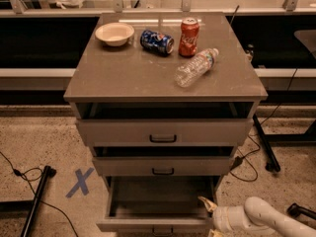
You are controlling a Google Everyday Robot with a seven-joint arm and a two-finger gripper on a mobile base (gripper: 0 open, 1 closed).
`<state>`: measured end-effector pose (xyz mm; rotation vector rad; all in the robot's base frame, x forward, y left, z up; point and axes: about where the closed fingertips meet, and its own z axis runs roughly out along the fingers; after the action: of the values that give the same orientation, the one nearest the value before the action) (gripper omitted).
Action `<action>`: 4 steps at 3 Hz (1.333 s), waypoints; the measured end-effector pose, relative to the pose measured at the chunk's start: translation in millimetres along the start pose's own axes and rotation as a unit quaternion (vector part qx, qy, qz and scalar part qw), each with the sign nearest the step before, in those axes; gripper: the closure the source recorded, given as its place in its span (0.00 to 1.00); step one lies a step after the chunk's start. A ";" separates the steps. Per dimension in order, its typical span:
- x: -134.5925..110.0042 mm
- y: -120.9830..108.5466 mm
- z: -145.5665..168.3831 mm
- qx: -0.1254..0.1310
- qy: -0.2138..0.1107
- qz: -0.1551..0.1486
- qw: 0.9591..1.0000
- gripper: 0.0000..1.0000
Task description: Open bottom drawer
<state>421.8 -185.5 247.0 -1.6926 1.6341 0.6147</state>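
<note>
The grey metal bottom drawer (158,201) stands pulled out, showing its plain grey interior. The pale gripper (210,217) sits at its front right corner. It is open.

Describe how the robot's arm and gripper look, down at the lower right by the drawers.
The arm is smooth, off-white and tubular, with rounded segments and a ringed collar at the wrist. No cables, labels or markings show on it. The gripper, down by the right front corner of the bottom drawer, is pale yellowish tan at its tip, duller than the arm.
</note>
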 end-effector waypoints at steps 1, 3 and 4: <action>-10.8 -7.0 -2.2 0.000 0.005 -0.006 1.000 0.00; -41.0 -28.0 -19.6 -0.001 -0.016 0.004 1.000 0.00; -31.3 -26.8 -7.6 -0.009 0.000 0.004 1.000 0.19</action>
<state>444.4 -171.6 279.5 -1.6984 1.6406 0.6350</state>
